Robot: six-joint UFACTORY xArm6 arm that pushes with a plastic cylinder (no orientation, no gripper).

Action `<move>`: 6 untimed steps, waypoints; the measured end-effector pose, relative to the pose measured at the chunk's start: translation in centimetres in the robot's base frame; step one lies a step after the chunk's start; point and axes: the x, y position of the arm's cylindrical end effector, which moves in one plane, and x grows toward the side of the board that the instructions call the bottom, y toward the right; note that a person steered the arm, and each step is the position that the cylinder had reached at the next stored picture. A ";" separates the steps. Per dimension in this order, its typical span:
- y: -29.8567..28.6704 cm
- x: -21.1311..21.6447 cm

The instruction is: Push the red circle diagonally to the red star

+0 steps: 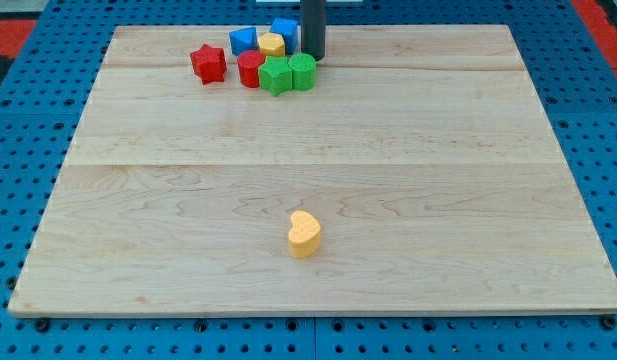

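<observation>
The wooden board (318,130) lies on a blue pegboard surface (28,60), and nearly all the blocks sit in 1 cluster near the view's top edge.

The red circle (250,69), a short cylinder, stands in the middle of that cluster. Just to its left, close to or barely touching it, is the red star (208,63). On the circle's right, pressed against it, is a green star-like block (276,75), and beside that a second green block (302,71) with a rounded, faceted shape. Behind the circle, toward the view's top, sit a blue block (243,41) of angular outline, a yellow block (272,44) of rounded outline, and another blue block (284,28), roughly cubic and just left of the rod.

The dark rod comes down from the view's top, and my tip (313,56) rests on the board at the cluster's right side, just above the second green block and right of the yellow one. It is apart from the red circle, with the green blocks between them. The arm has no fingers, only this rod, and it grips nothing.

A yellow heart (304,233) lies alone, well apart, toward the view's bottom.
</observation>
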 end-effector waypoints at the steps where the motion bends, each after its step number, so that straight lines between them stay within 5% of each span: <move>1: -0.1 -0.4; 3: -3.3 -2.2; 6: -12.5 6.1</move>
